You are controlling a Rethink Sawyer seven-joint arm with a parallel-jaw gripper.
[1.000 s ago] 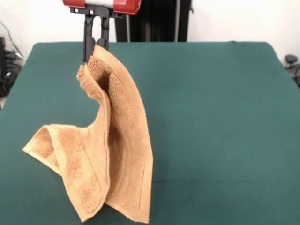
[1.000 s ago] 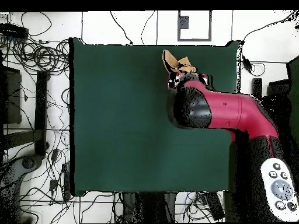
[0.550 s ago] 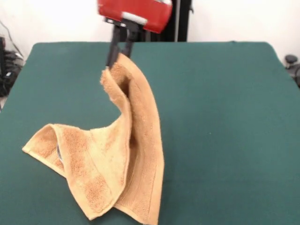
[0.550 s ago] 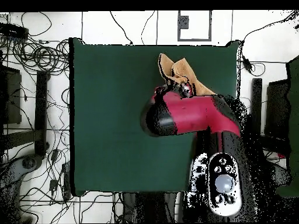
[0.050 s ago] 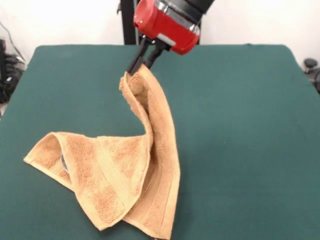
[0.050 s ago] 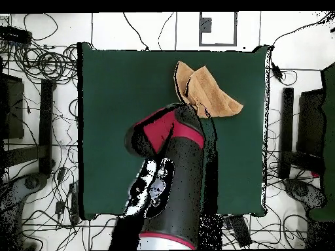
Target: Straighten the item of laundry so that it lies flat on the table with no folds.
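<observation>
My red and black arm tilts down, its gripper (image 5: 138, 66) pinching 1 corner of the tan-orange terry hand towel (image 5: 112, 172), which trails folded onto the dark green cloth table (image 5: 240, 130).

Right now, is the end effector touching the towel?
Touching. In the front view the end effector pinches the towel's raised corner, holding it off the table.

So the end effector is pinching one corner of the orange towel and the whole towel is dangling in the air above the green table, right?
Not quite. The end effector does pinch the towel by a corner, but only that end is lifted. The front view shows its lower part resting, folded, on the green table.
</observation>
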